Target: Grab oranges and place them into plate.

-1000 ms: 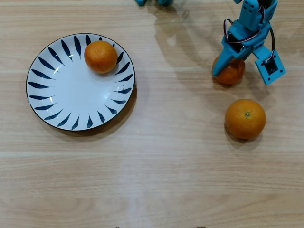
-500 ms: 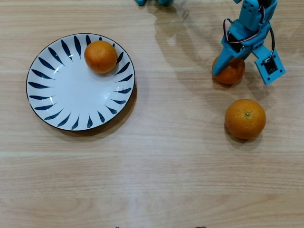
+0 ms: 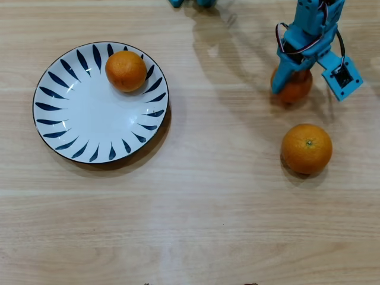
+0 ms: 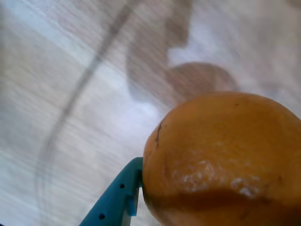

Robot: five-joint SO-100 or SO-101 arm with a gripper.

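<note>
Oranges (image 3: 293,86) are round, so I worry this one squirts from my claw (image 3: 309,83), which grips it off-centre with one finger (image 4: 115,197) low on its side, before reaching the plate (image 3: 56,124).

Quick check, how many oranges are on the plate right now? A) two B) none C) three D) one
D: the overhead view shows one orange on the plate; another orange lies on the table, and the third orange is at the tool.
</note>
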